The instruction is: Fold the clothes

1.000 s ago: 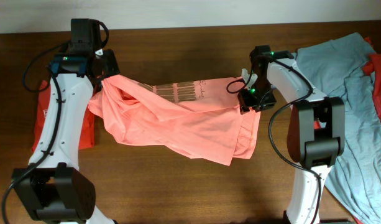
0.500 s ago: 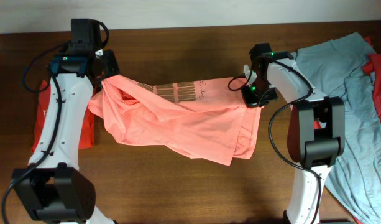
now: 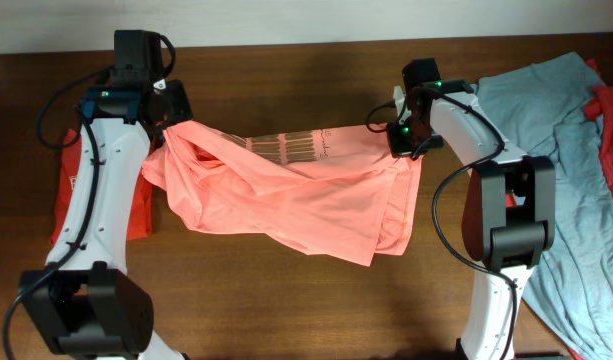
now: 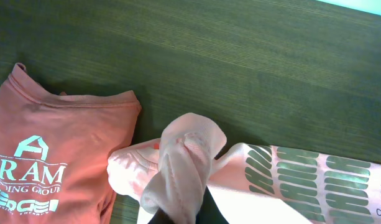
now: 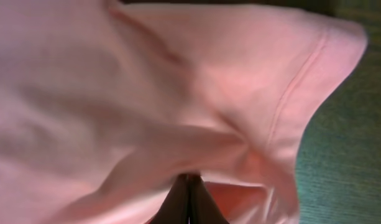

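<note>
The salmon-pink T-shirt (image 3: 286,195) lies crumpled across the middle of the table, with its pale print (image 3: 296,148) along the far edge. My left gripper (image 3: 169,120) is shut on the shirt's left end. In the left wrist view a twisted bunch of cloth (image 4: 184,162) rises from between the fingers of that gripper (image 4: 181,214). My right gripper (image 3: 401,137) is shut on the shirt's far right corner. In the right wrist view the right gripper (image 5: 190,186) has its dark fingers pressed together on pink fabric (image 5: 178,93), which fills nearly the whole view.
An orange-red shirt with white "FRAM" lettering (image 4: 41,162) lies flat under the left arm (image 3: 71,190). A light grey-blue shirt (image 3: 556,110) is spread at the right, and a red one (image 3: 611,105) lies at the far right edge. The dark wooden table (image 3: 286,310) is bare in front.
My right gripper has gone from open to shut on the shirt's far right corner and shifted slightly toward the far edge. The left arm has stayed still.
</note>
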